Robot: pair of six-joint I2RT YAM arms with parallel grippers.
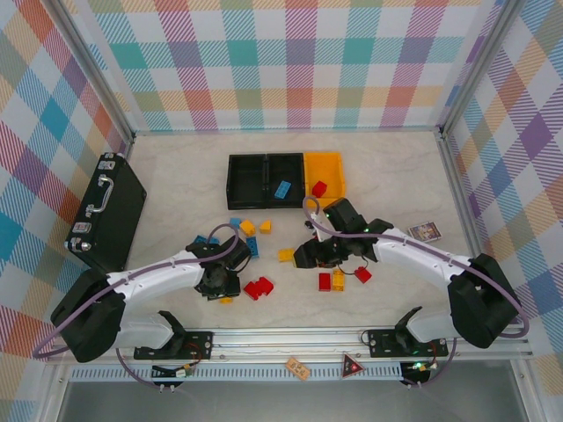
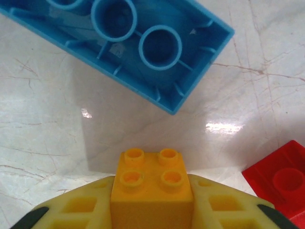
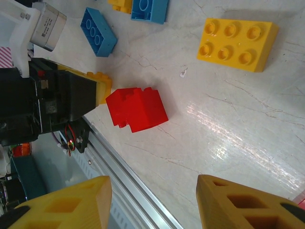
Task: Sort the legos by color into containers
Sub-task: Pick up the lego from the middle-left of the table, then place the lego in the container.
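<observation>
L gripper pinching small yellow four-stud plastic brick. R gripper spread, nothing btwn fingers. Well beyond both: row of joined plastic bins. Mid black bin holds blue brick. Yellow-orange end bin, R-gripper side, holds red brick.

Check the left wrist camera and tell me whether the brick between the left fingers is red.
No: the brick between the left fingers is yellow, with both fingers pressed flush against its sides.
</observation>
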